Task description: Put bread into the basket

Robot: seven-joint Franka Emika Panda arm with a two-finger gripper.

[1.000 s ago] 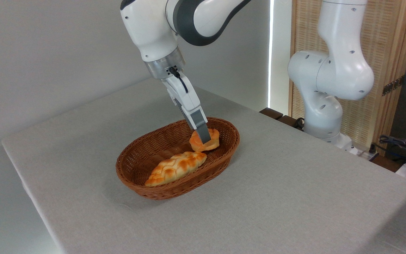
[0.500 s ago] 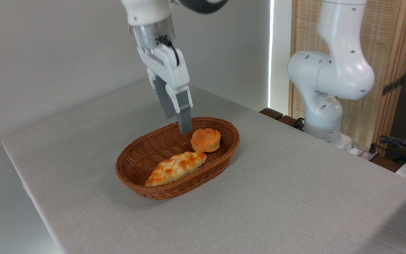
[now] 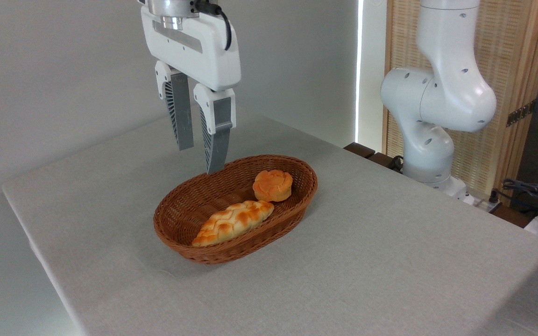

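A: Bread (image 3: 272, 185) location?
B: In the basket (image 3: 185, 212), far end, upright, just beside the braided loaf (image 3: 232, 222). Sitting flat, so looks placed.
A: Gripper (image 3: 201, 158)?
B: Fingers spread apart, empty, hanging above the basket's back-left rim, clear of everything.
A: Task status?
B: Looks done. Basket's on the counter (image 3: 390, 261).

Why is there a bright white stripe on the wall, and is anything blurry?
In the camera view, the stripe is strong light glaring through a gap beside the wooden slatted screen. Nothing looks blurry: the small round orange-golden bun and oval brown woven wicker basket are sharp, and the basket casts a soft shadow on the grey table.
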